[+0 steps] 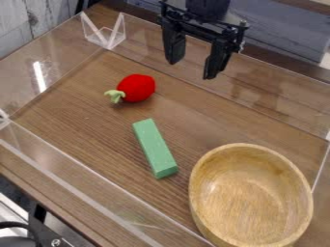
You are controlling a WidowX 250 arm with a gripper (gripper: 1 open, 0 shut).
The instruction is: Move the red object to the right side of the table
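Observation:
The red object [137,88] is a small rounded soft toy with a green-yellow stem end pointing left. It lies on the brown wood-grain table [245,106], left of centre. My gripper [192,61] hangs above the table's far side, up and to the right of the red object and well apart from it. Its two black fingers [171,46] point down and stand wide open with nothing between them.
A green rectangular block [156,148] lies diagonally in front of the red object. A round wooden bowl [252,195] sits at the near right corner. Low clear acrylic walls [77,178] border the table, and a clear folded stand [103,33] is at the far left.

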